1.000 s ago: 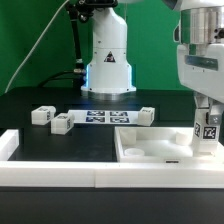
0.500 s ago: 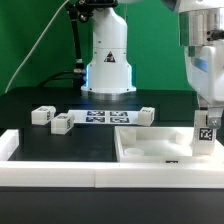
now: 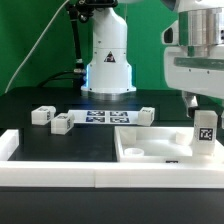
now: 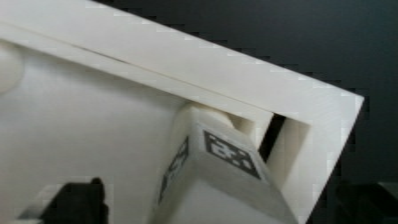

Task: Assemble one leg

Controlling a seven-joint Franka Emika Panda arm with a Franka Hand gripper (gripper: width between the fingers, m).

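Observation:
One leg (image 3: 204, 130), a small white post with a black-and-white tag, stands upright in the corner of the large white tray-like piece (image 3: 150, 150) at the exterior view's right. My gripper (image 3: 204, 103) hangs just above the leg's top, open and holding nothing. In the wrist view the leg (image 4: 222, 160) stands against the tray piece's raised rim (image 4: 267, 80). My dark fingertips (image 4: 71, 203) are spread wide on either side of it, clear of its faces.
Three more legs lie on the black table: two at the exterior view's left (image 3: 42, 115) (image 3: 61, 123), one behind the tray piece (image 3: 145, 115). The marker board (image 3: 100, 118) lies between them. A white wall (image 3: 90, 175) runs along the front; the arm's base (image 3: 107, 60) is behind.
My gripper has let go of the leg. The leg stays standing in the tray piece's corner.

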